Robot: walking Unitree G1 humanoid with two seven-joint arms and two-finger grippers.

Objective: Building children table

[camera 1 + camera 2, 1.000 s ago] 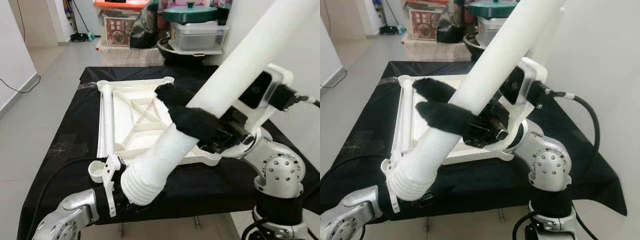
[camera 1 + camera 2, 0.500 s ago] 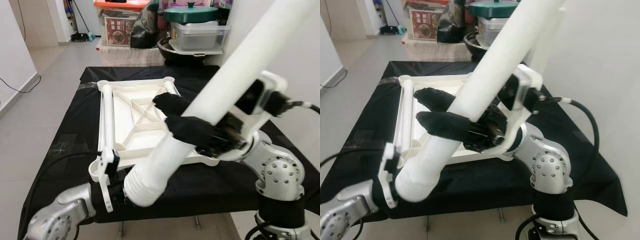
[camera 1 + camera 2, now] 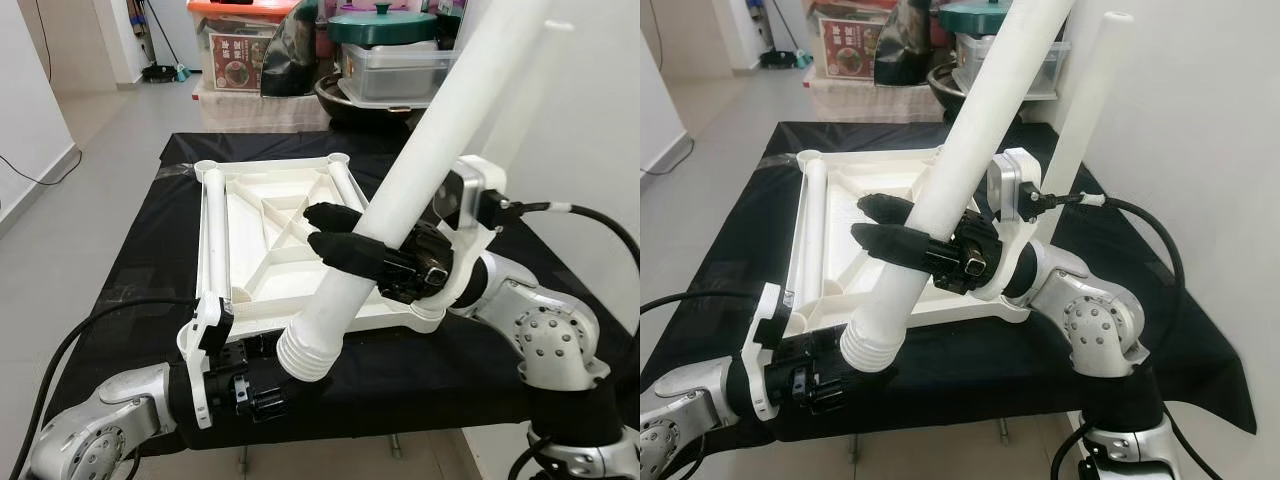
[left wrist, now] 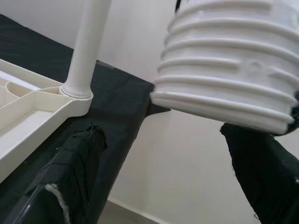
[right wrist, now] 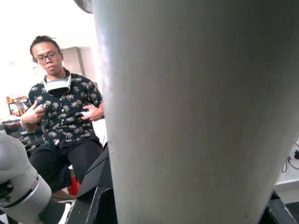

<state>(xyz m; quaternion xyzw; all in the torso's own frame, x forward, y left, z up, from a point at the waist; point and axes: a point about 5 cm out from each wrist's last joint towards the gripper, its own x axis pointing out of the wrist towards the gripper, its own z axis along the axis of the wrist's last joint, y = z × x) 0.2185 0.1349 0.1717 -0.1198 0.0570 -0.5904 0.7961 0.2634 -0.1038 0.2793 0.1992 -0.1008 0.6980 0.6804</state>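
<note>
The white table top lies upside down on the black-covered table. One white leg stands upright in its right corner socket, and another leg lies along its left side. My right gripper is shut around a third, tilted leg above the top. The threaded end of that leg hangs over the near edge. My left gripper sits just below and left of that end. In the left wrist view its fingers are spread apart and the threaded end floats above them without touching.
Storage boxes and a green-lidded pot are stacked behind the table. A white wall runs close along the right. Tiled floor lies open on the left. A seated person shows in the right wrist view.
My right gripper has come down toward the table top, and the leg now stands steeper. Its threaded end has left my left gripper, which has risen a little beside it.
</note>
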